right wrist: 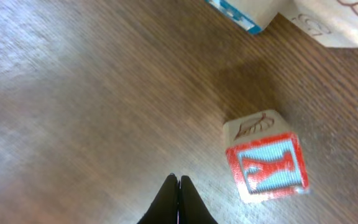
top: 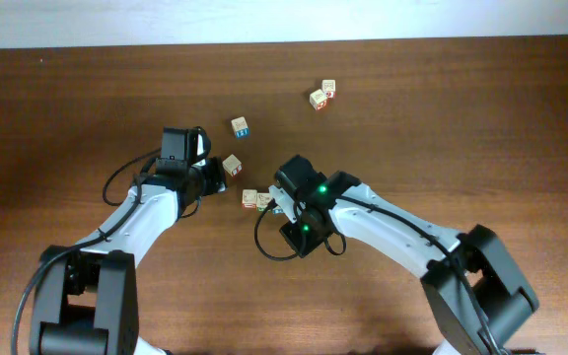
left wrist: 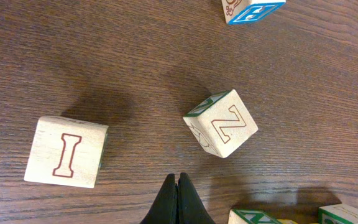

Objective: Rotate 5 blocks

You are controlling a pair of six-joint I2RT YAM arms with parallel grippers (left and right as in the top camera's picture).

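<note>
Z block (left wrist: 221, 122) turned diag, I block (left wrist: 67, 152) approx square to view; dark wood surface (top: 481, 108); L pincer (left wrist: 178, 182) & R pincer (right wrist: 179, 182) both closed, empty.

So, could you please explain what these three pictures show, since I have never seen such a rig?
It is a robot with a left arm and a right arm at a wooden table. The wide picture comes from a fixed camera overhead; the other two come from cameras on each wrist, looking past that arm's own pincer. The left pincer and the right pincer appear as dark points at the bottom edge, both shut and holding nothing. Small wooden letter blocks lie scattered on the table. The left wrist view shows the I block and the Z block; the right wrist view shows a red-faced block.
</note>
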